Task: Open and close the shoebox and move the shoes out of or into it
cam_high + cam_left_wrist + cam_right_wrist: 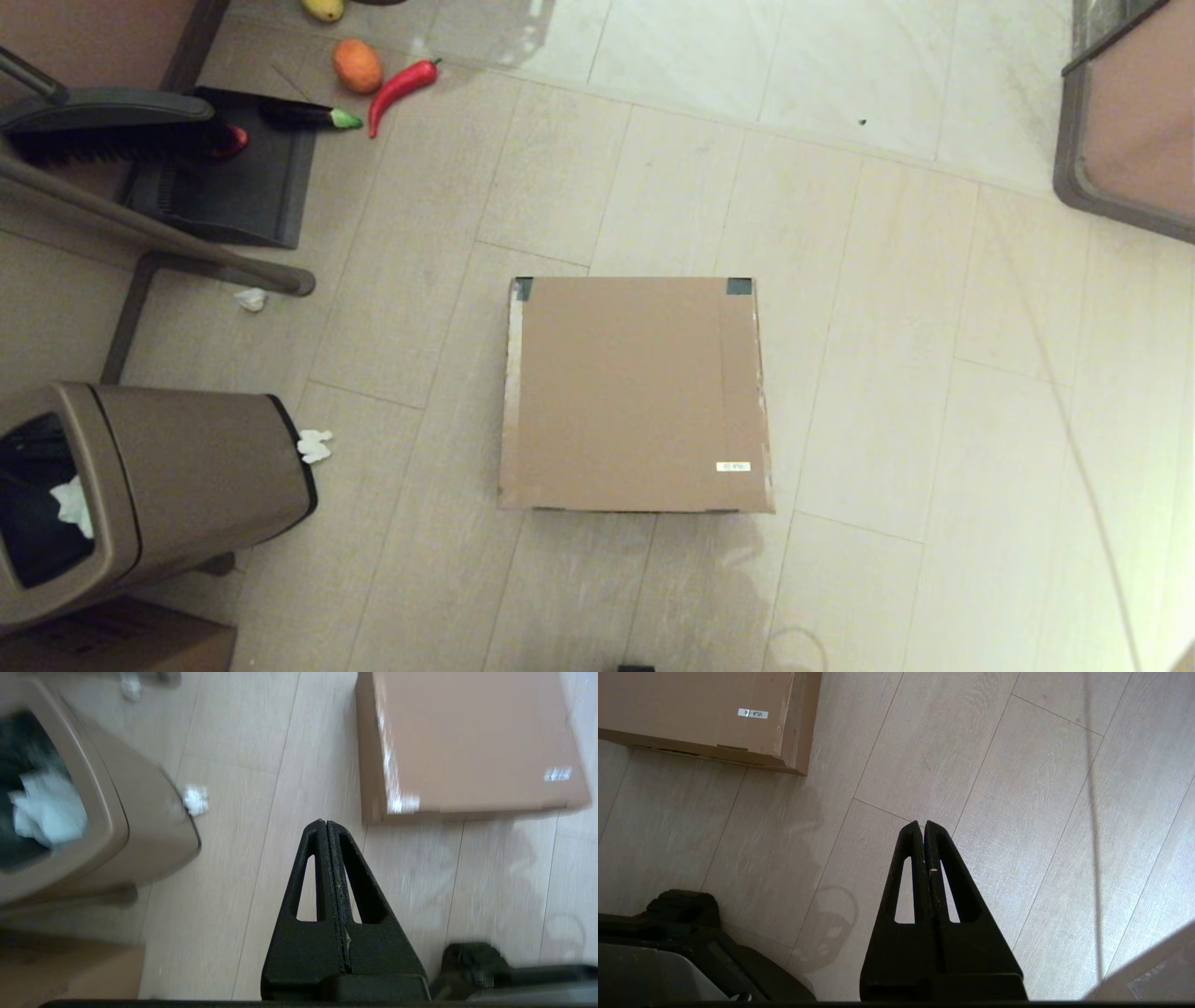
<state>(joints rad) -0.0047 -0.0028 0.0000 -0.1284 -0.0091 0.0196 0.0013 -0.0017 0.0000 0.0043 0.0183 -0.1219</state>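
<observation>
The flat brown cardboard shoebox (635,397) sits closed on the pale floor tiles. The left gripper (325,826) and right gripper (923,827) hang above the floor near its front corners, fingers pressed together, holding nothing. To lift the lid cleanly, I'd catch the front edge.

I see my left black two-fingered gripper (326,823) only from its own wrist camera: its fingers are pressed flat together, holding nothing, tips hanging above the floor just off the near left corner of the flat brown cardboard shoebox (472,742). My right black two-fingered gripper (923,824) is likewise closed and empty, poised over bare floor off the shoebox's near right corner. Neither arm reaches into my head camera's view, and neither gripper touches the shoebox.
</observation>
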